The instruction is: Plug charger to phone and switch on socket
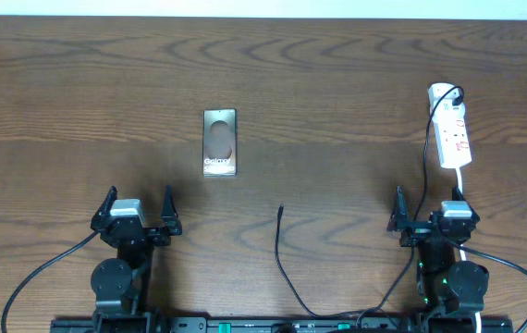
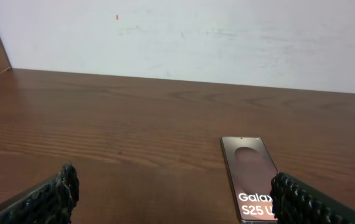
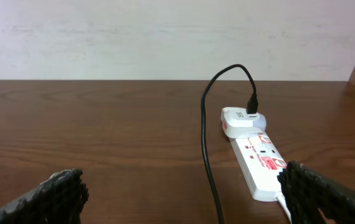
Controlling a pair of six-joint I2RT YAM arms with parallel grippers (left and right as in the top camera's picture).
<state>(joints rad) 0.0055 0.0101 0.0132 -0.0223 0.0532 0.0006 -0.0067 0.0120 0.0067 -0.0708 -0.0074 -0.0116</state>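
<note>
Both of my pincers are spread wide and hold nothing. My left gripper point(image 1: 139, 200) and right gripper point(image 1: 428, 209) are raised above the near edge of the wooden table point(image 1: 337, 74), one on each side.

The layout seems to split the work between them. The phone point(image 1: 219, 142) lies flat and screen up just ahead of my left gripper point(image 2: 177, 208). Its "Galaxy" end faces me, so I judge the charging port edge to be the near one.

The power strip point(image 1: 451, 134) lies lengthwise ahead of my right gripper point(image 3: 190, 202), which puts its red-marked switches in that arm's reach. I cannot tell whether the strip is switched on.

A white adapter point(image 3: 240, 119) is already seated at the strip's far end, with the charger cable point(image 1: 280, 264) plugged into it. From there the cable runs down past my right arm and loops along the near edge. Its plug tip point(image 1: 281, 210) lies free on the wood between my arms, well apart from the phone. I judge that only the phone end remains to be connected.

By count there are:
- one phone
- one charger cable with one free tip
- one adapter
- one power strip
- two empty grippers
</note>
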